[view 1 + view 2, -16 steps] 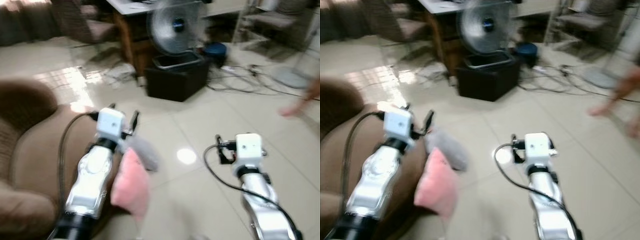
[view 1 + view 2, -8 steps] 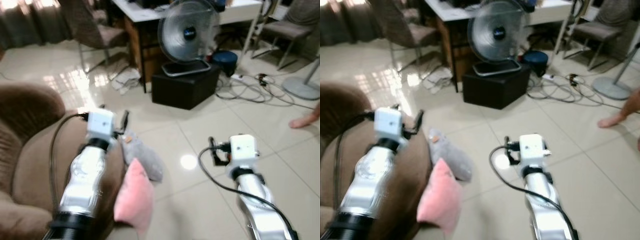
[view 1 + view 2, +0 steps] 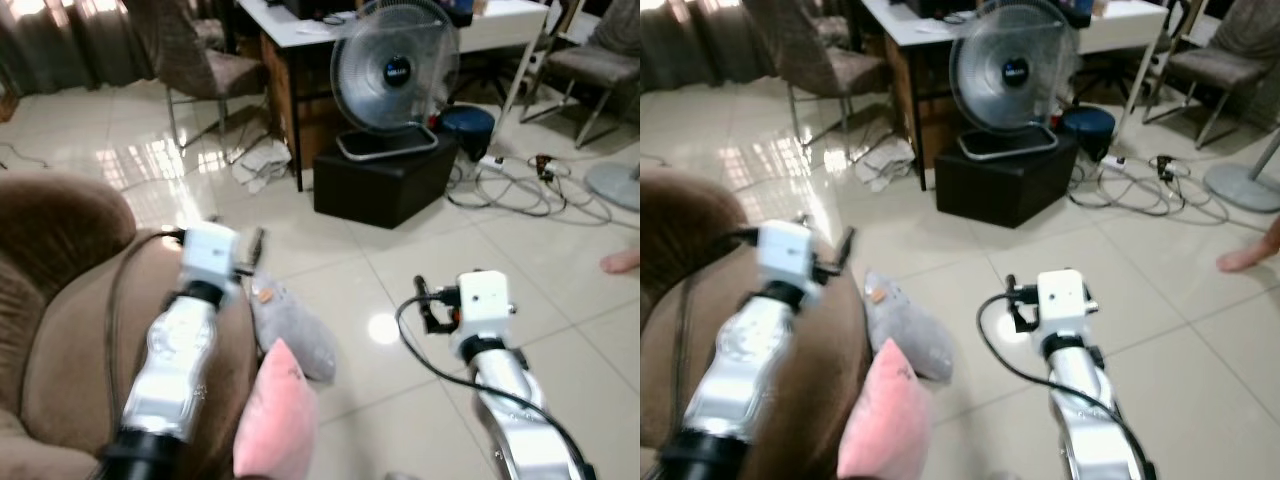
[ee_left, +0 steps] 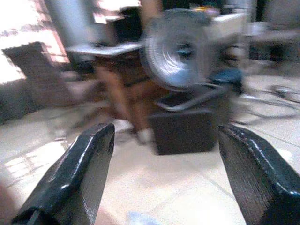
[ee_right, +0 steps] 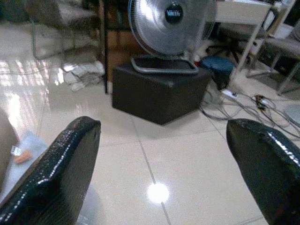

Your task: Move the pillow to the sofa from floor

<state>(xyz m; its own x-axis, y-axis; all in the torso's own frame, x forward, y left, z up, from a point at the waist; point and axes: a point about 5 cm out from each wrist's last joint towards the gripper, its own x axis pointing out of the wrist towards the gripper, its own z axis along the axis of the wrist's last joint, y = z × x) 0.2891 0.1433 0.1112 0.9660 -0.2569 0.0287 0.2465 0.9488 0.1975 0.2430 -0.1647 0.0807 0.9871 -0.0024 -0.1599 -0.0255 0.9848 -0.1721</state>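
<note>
The pink pillow (image 3: 275, 425) leans against the brown sofa (image 3: 60, 300), next to a grey pillow (image 3: 295, 320) lying on the tiled floor (image 3: 400, 270). The left tool (image 4: 164, 178) and the right tool (image 5: 159, 178) both hover with fingers spread apart, holding nothing.

Bright daylight glares off the floor tiles (image 3: 150, 160); left wrist view blurred.

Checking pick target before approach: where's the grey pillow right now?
The grey pillow lies on the tile floor against the brown sofa, just ahead of the pink pillow, between the left gripper and right gripper.
</note>
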